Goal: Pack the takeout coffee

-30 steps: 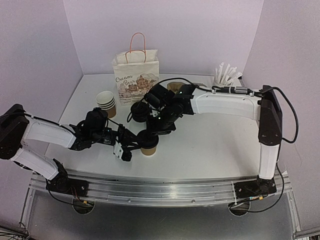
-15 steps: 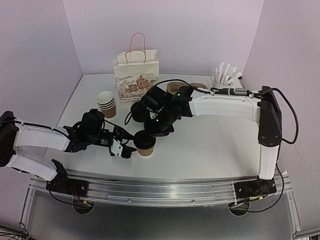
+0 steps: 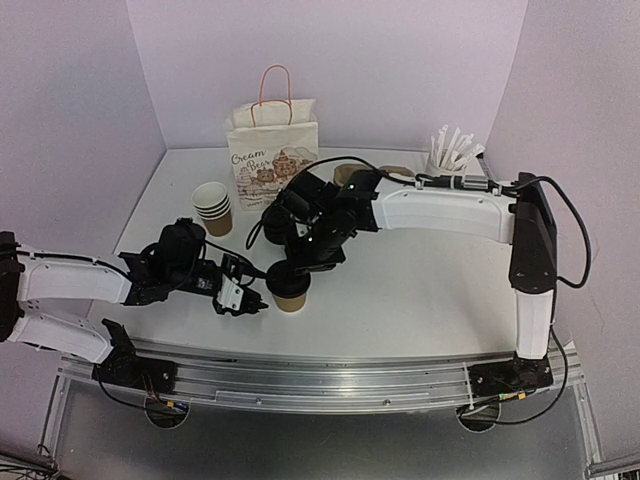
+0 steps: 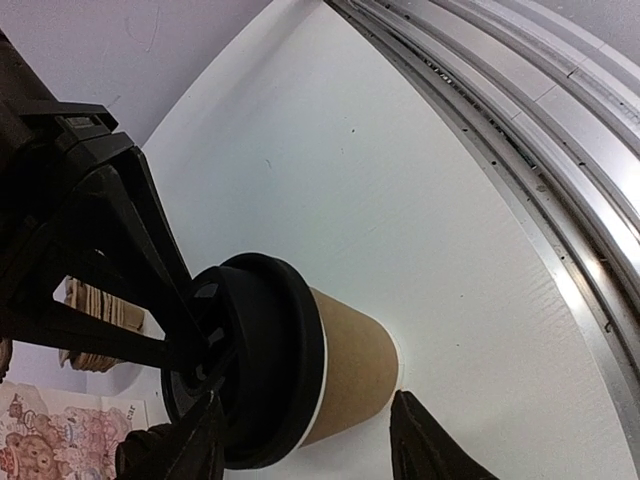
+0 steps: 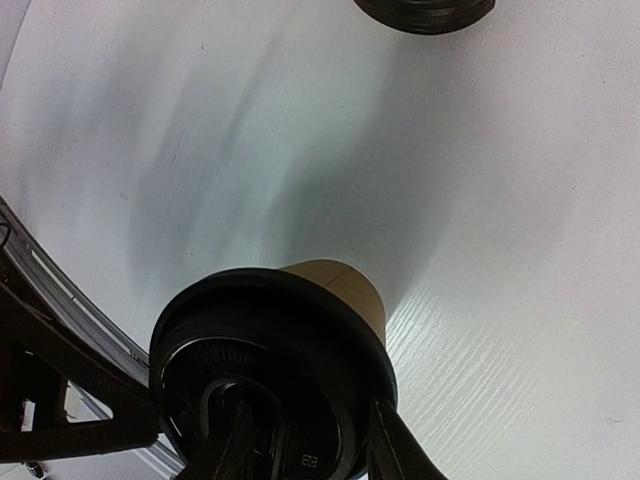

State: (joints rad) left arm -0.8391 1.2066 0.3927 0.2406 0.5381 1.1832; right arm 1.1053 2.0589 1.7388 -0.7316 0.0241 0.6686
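Up against the lilac walls (image 3: 330, 60), in the top view, a paper bag (image 3: 272, 150) reads "Cream". The coffee cup (image 3: 290, 292) stands upright on the white surface (image 3: 420, 290), near the front edge.

Left wrist view: the left claw (image 4: 308, 397) is released, a finger on either side of the cup.

Right wrist view: the right claw (image 5: 310, 445) rests on the black lid (image 5: 290, 335), which is stamped "23". I cannot tell whether it pinches.

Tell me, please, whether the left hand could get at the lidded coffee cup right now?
Probably yes: the left hand stands open beside the cup, whose brown side is bare; the right hand is only on the lid, from above.
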